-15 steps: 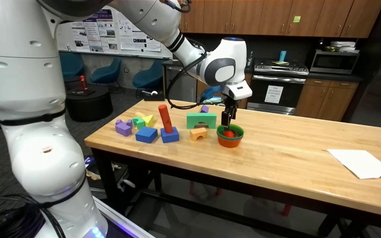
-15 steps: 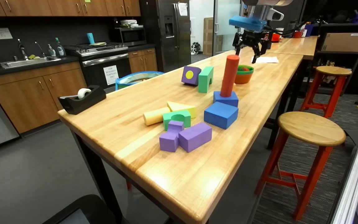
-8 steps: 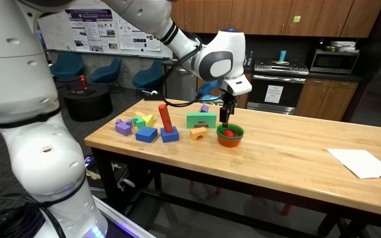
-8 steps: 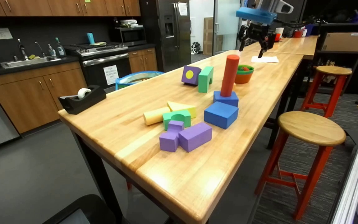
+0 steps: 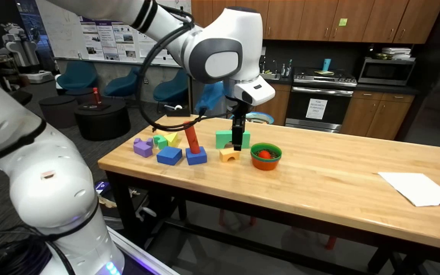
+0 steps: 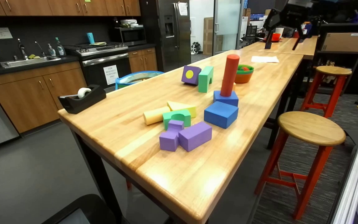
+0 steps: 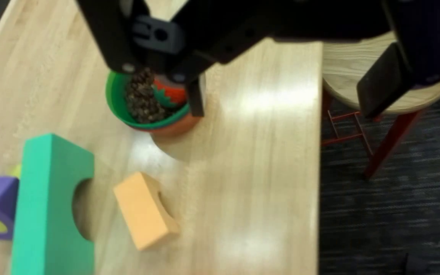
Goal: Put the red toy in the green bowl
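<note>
Several blocks [image 6: 195, 137] nearest in an exterior view, loosely grouped at one end of the table [image 6: 129, 124], probably parked there as out of the way and of no use to this job. Next, a blue block [image 6: 221, 115], just beside a second blue block [image 6: 225, 99] bearing a red rod [image 6: 229, 74] on end, likely for a flat footing. Farther along, a green arch [image 6: 202, 81] on its two legs and a smaller orange arch [image 7: 141, 212].

Over the table near these arches, the gripper [image 6: 281, 49], with jaws spread wide and nothing held between them; presumably so for lack of anything needing a grip, and off to one side of the bowl [image 7: 117, 95] so as not to disturb it.

Past the arches, that bowl, seemingly nested in an orange pot [image 5: 264, 165], perhaps for steadiness. Inside it, the toy [image 5: 264, 154], resting on brown bits [image 7: 142, 100] of a kind impossible to tell, probably cushioned by them against rolling. Small and roundish, bright red; in the wrist view, marked with a jagged green patch like a leafy cap, and partly hidden behind the gripper.
</note>
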